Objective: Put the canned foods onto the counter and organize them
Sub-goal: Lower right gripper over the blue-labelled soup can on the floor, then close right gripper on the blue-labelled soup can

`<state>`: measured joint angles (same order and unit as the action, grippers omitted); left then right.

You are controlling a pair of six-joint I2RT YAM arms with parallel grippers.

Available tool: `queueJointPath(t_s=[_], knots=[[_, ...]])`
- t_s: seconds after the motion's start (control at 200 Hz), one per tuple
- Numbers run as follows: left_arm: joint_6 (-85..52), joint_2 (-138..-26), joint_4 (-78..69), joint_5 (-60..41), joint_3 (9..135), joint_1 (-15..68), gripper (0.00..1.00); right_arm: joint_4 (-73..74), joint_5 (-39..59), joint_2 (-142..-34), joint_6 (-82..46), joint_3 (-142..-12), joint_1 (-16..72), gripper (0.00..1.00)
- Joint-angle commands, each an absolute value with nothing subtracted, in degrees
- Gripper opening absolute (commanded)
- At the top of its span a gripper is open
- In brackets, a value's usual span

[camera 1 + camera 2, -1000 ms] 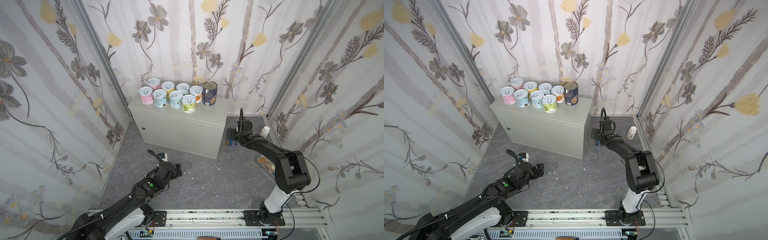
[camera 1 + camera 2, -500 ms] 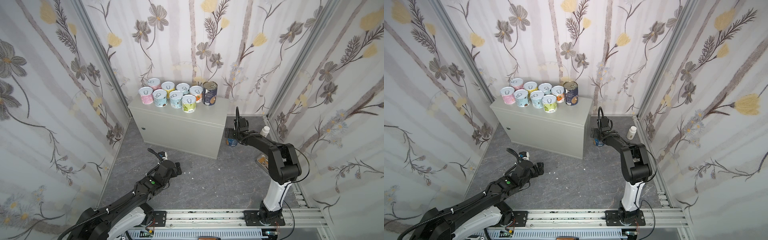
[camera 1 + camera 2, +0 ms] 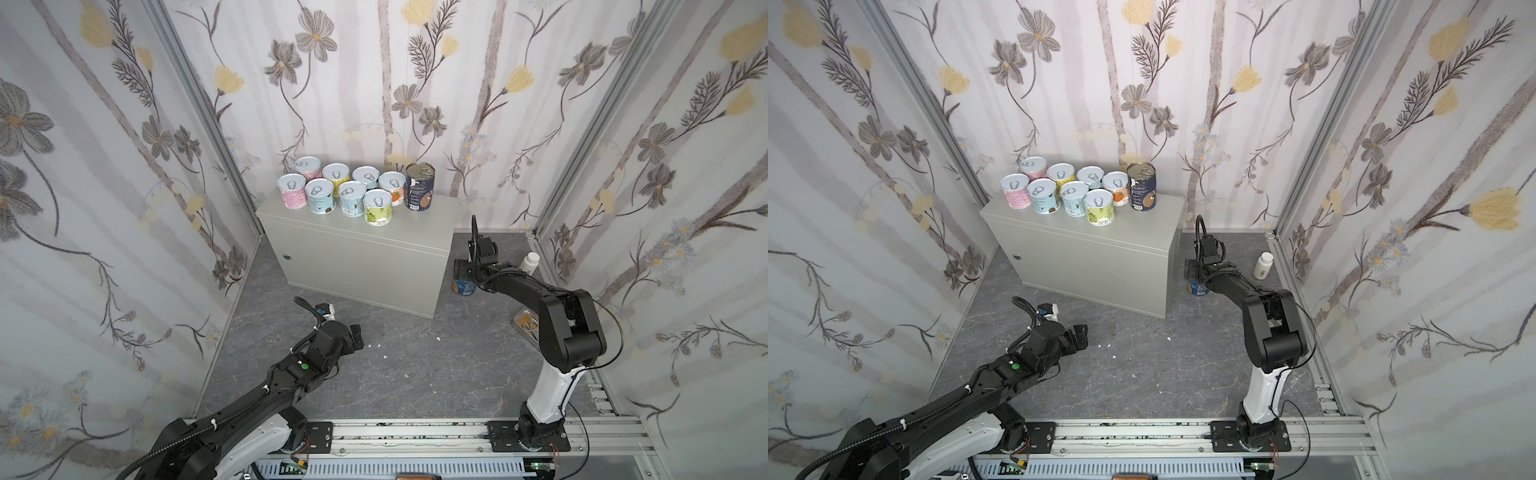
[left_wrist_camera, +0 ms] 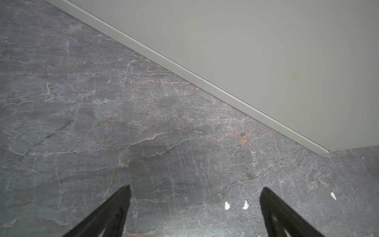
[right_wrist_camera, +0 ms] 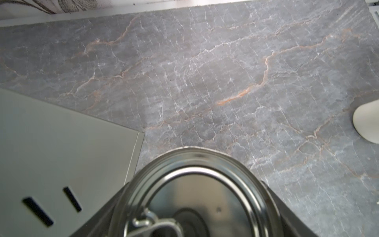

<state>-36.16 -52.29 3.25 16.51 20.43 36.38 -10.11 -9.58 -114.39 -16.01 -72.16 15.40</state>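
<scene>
Blue can stands upright on the marbled floor, just beside the right end of the counter. Long axis vertical, pull-tab lid facing up.

Right gripper comes down over it from above. In the right wrist view one dark finger sits close along each side of the lid. Jaws partly closed around the can. Cannot tell whether the fingers touch it.

Left gripper hangs low over bare floor near the counter's front face. Jaws spread wide, nothing between them.

On the counter top: eight short pull-tab cans in two rows toward the back left, all upright, tabs up. Navy can stands upright just right of them, lid up.

White pill bottle stands upright on the floor by the right wall, apart from the blue can.
</scene>
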Motion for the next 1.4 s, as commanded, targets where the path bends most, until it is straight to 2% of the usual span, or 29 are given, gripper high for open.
queueJointPath(t_s=[0.0,0.295,0.844,1.114,1.244,1.319,1.394], knots=[[-36.3,-51.0,1.4,16.9,19.9,36.4,1.0,-8.5,-10.0,-112.2,-15.9,-71.5,15.5,0.61],[-36.4,-49.5,1.9,16.1,19.4,36.3,1.0,-8.5,-9.6,-103.1,-16.3,-64.2,17.6,0.6],[-36.5,-48.8,2.5,14.0,19.6,36.3,1.0,-4.8,-12.4,-81.1,-20.9,-41.8,29.8,0.6],[-37.0,-47.6,2.7,13.8,18.9,36.3,1.0,-3.6,-12.0,-80.6,-22.5,-36.7,33.2,0.63],[-37.3,-47.4,2.9,13.7,18.8,36.3,1.0,-1.9,-12.0,-80.4,-23.2,-34.7,34.0,0.68],[-37.3,-47.4,2.9,13.6,18.9,36.3,1.0,-1.2,-12.0,-80.3,-23.3,-33.9,34.0,0.75],[-37.2,-47.5,2.9,13.7,19.2,36.3,1.0,-0.9,-11.2,-80.1,-22.8,-33.6,34.3,0.87]])
